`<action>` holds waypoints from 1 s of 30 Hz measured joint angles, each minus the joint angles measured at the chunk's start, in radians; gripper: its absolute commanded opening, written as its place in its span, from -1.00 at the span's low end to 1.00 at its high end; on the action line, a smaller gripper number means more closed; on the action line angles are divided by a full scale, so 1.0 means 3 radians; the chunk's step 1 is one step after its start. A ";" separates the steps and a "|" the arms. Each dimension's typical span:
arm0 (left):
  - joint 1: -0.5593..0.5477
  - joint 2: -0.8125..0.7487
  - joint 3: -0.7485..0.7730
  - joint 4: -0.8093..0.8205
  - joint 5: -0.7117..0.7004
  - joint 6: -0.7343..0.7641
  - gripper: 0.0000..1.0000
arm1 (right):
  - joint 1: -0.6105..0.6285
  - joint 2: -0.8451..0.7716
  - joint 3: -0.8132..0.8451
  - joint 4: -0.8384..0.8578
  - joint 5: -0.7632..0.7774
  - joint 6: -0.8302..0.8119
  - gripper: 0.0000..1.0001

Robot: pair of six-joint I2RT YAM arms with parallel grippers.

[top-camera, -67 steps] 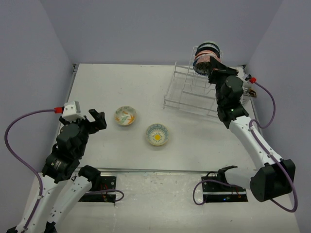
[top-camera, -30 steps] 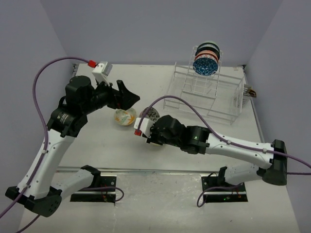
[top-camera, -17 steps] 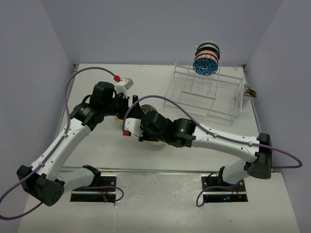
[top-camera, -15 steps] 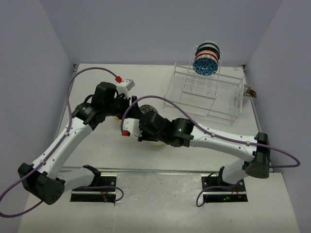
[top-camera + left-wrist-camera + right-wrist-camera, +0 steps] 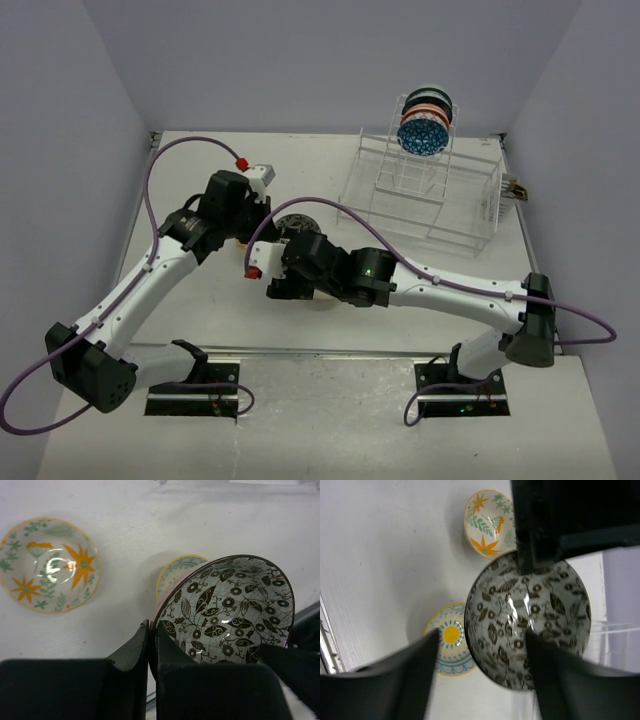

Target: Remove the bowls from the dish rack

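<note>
Clamped the black floral bowl (image 5: 225, 615) by the rim in the left tool (image 5: 151, 626), over the sun-patterned bowl (image 5: 447, 644); held the right tool (image 5: 481, 650) spread wide, empty. Risked a slip from so thin a pinch, cracking both. Saw more bowls (image 5: 425, 125) in the dish rack (image 5: 400, 200), well apart from that bowl

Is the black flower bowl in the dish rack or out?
Out: the left claw pinches the black flower bowl by its rim above the table, away from the dish rack.

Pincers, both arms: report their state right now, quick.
Left pincer: closed on the rim of the black-and-white floral bowl.
Right pincer: open, fingers spread apart, gripping nothing.
</note>
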 measured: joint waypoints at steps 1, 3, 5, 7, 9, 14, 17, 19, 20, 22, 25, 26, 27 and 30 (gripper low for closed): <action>0.0003 0.0000 -0.0018 -0.0011 -0.0160 -0.0004 -1.00 | -0.0015 -0.0032 -0.0045 0.0075 0.0060 0.0003 0.98; 0.0014 0.0001 -0.0051 -0.0020 -0.0407 -0.0025 -1.00 | -0.0029 -0.0106 -0.0128 0.0165 0.0121 0.0037 0.98; 0.0080 0.0022 -0.0090 -0.0005 -0.0594 -0.0089 -1.00 | -0.0043 -0.0219 -0.0242 0.0257 0.0189 0.0104 0.98; 0.0225 0.0075 -0.0140 0.0066 -0.0687 -0.0169 -1.00 | -0.0046 -0.0389 -0.0416 0.0399 0.0280 0.0187 0.98; 0.0458 0.0153 -0.0231 0.0202 -0.0717 -0.0275 -1.00 | -0.0046 -0.0627 -0.0633 0.0532 0.0381 0.0275 0.98; 0.0917 0.0481 -0.0350 0.0468 -0.0843 -0.0515 -1.00 | -0.0047 -0.1399 -0.1217 0.0935 0.0567 0.0694 0.98; 0.0977 0.0744 -0.0350 0.0609 -0.0863 -0.0598 -1.00 | -0.0056 -0.1775 -0.1441 0.1095 0.0631 0.1016 0.98; 0.0997 0.0907 -0.0362 0.0701 -0.0861 -0.0622 -1.00 | -0.0056 -0.2036 -0.1642 0.1225 0.0699 0.1241 0.98; 0.1008 0.0970 -0.0378 0.0749 -0.0857 -0.0628 -1.00 | -0.0056 -0.2206 -0.1768 0.1279 0.0760 0.1359 0.98; 0.1021 0.1048 -0.0417 0.0805 -0.0849 -0.0664 -1.00 | -0.0056 -0.2525 -0.2001 0.1391 0.0851 0.1513 0.98; 0.1033 0.1074 -0.0498 0.0872 -0.0825 -0.0704 -1.00 | -0.0057 -0.3105 -0.2323 0.1525 0.0954 0.1666 0.98; 0.1034 0.1074 -0.0518 0.0894 -0.0815 -0.0715 -1.00 | -0.0057 -0.3283 -0.2385 0.1564 0.0982 0.1712 0.98; 0.1035 0.1074 -0.0532 0.0913 -0.0807 -0.0724 -1.00 | -0.0056 -0.3471 -0.2429 0.1607 0.1024 0.1757 0.98; 0.1035 0.1074 -0.0563 0.0977 -0.0797 -0.0763 -1.00 | -0.0058 -0.3850 -0.2452 0.1754 0.1111 0.1874 0.98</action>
